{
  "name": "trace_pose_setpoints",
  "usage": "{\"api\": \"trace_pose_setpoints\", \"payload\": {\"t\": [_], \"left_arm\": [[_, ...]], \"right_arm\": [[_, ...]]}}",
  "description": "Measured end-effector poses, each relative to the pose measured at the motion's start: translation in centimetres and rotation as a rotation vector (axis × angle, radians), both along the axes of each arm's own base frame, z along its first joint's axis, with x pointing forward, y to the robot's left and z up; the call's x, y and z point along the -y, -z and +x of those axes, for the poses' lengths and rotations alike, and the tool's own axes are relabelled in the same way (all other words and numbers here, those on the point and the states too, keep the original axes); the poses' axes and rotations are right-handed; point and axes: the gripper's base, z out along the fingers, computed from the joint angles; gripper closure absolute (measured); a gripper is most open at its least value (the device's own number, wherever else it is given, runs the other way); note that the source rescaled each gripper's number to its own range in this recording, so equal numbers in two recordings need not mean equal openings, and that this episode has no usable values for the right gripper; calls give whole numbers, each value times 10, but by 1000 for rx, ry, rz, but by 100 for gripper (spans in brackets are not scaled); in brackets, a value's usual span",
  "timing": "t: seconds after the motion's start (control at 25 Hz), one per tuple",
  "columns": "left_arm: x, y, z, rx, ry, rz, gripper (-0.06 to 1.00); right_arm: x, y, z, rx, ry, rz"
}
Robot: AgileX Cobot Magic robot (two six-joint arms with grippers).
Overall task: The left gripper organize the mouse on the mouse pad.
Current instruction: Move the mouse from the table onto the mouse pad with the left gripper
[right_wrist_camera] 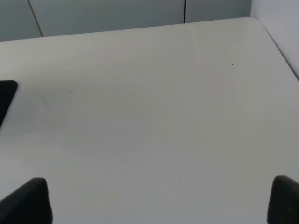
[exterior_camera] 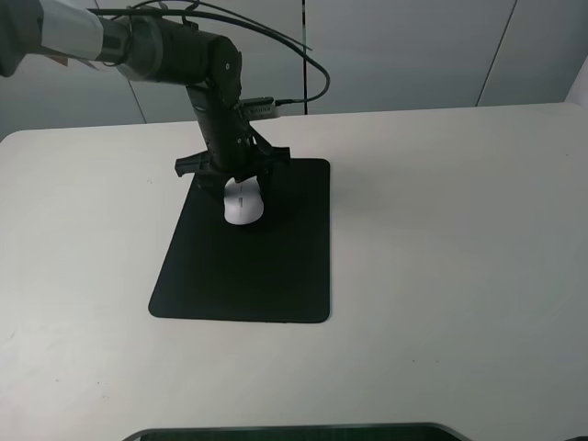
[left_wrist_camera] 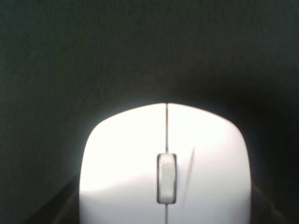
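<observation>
The white mouse (exterior_camera: 243,204) lies on the far part of the black mouse pad (exterior_camera: 248,271), its scroll wheel (left_wrist_camera: 166,178) showing in the left wrist view. My left gripper (exterior_camera: 239,186) reaches down over the mouse's far end. In the left wrist view the mouse (left_wrist_camera: 163,163) fills the lower half, and dark fingers (left_wrist_camera: 56,207) press against both its sides, so the gripper is shut on it. The mouse rests on the pad (left_wrist_camera: 140,51). My right gripper (right_wrist_camera: 159,200) is open over bare table, with only its fingertips (right_wrist_camera: 28,200) in view.
The pad lies on a white table (exterior_camera: 441,230) backed by grey wall panels. A corner of the pad (right_wrist_camera: 5,95) shows in the right wrist view. A dark curved edge (exterior_camera: 294,432) runs along the front of the exterior view.
</observation>
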Motion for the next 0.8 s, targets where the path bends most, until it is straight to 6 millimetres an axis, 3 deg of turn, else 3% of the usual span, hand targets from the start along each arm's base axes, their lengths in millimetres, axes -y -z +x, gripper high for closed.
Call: {"api": "trace_pose_setpoints", "payload": {"t": [0.68,0.8], "left_arm": [[0,9,0,-11,39,11,94],[0,9,0,-10,62,14,86]], "right_arm": [[0,0,0,0,0,0],[0,0,0,0,0,0]]}}
